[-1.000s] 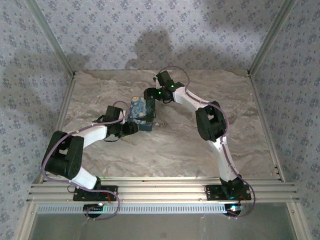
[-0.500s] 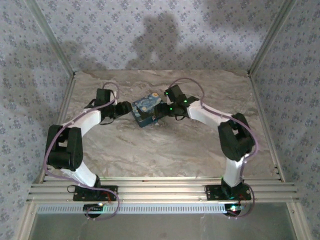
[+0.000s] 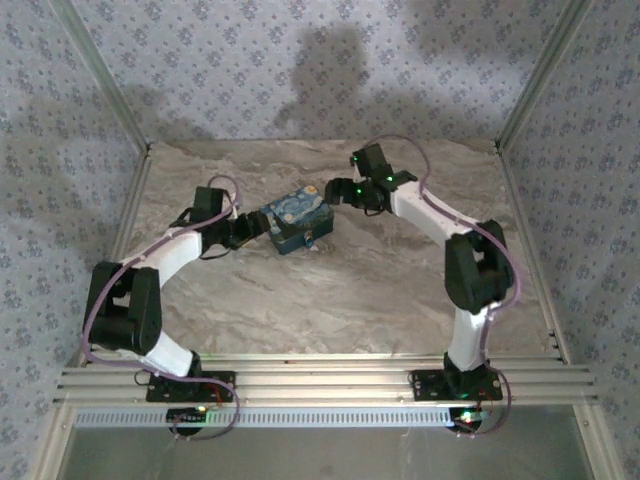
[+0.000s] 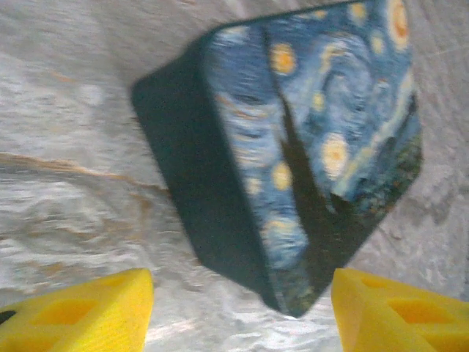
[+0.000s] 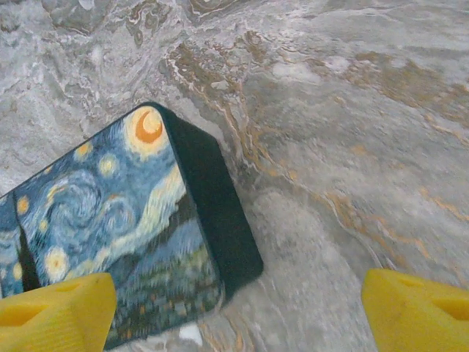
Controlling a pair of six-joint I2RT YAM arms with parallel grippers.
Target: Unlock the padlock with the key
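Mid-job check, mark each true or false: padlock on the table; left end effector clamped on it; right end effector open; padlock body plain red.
The padlock lies on the table: true.
The left end effector is clamped on the padlock: false. It is open, with the padlock just ahead of it and not gripped.
The right end effector is open: true.
The padlock body is plain red: false. It is blue with yellow-and-white swirls.
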